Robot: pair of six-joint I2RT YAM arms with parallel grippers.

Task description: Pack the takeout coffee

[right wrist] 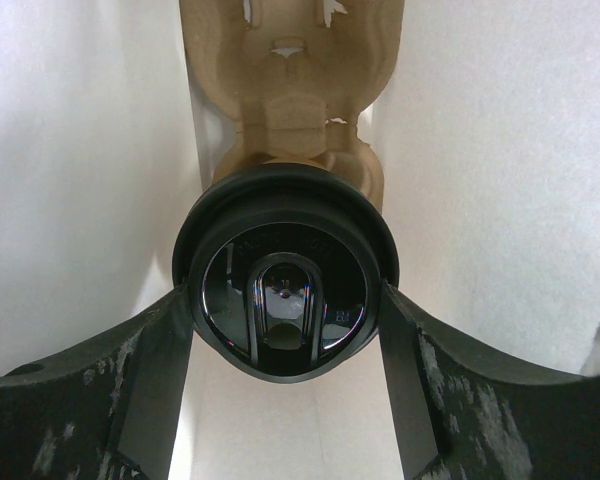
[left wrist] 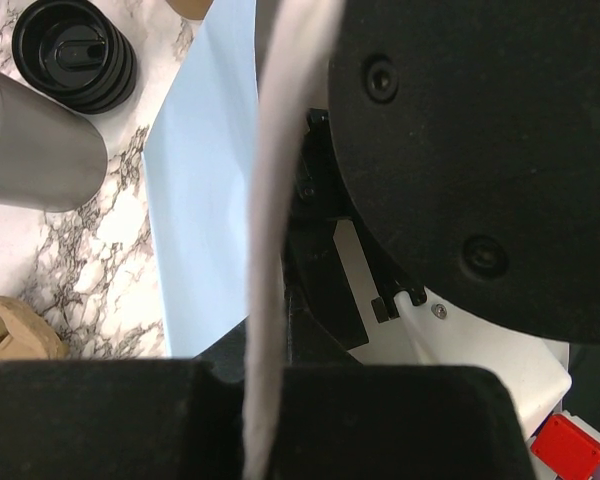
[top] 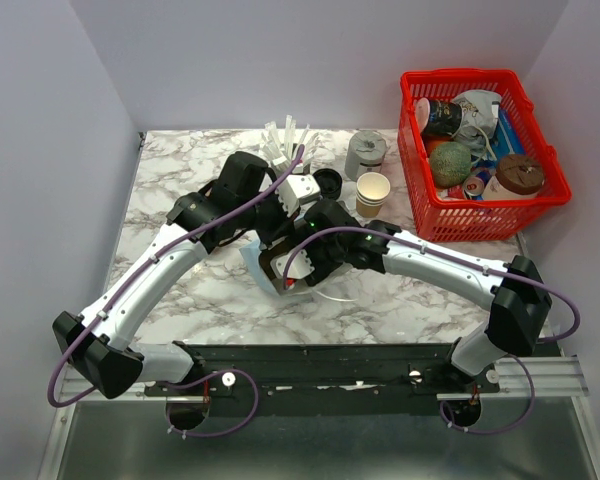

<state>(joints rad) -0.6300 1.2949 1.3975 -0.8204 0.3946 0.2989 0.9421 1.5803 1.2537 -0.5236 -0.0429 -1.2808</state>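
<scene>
The takeout coffee (right wrist: pixel 285 285) shows its round black lid in the right wrist view. It stands in a tan pulp cup carrier (right wrist: pixel 290 90) between the white walls of a paper bag (right wrist: pixel 80 150). My right gripper (right wrist: pixel 285 335) reaches down into the bag, and its two fingers press against both sides of the lid. My left gripper (left wrist: pixel 260 420) is shut on the bag's white cord handle and holds it up. From the top view the bag (top: pixel 252 262) lies mid-table under both wrists, and the cup itself is hidden there.
A red basket (top: pixel 480 150) full of mixed items stands at the back right. A stack of lidless paper cups (top: pixel 373 193), a grey metal cylinder (top: pixel 365 153), a stack of black lids (left wrist: pixel 75 55) and a white holder of utensils (top: pixel 285 140) stand behind the bag.
</scene>
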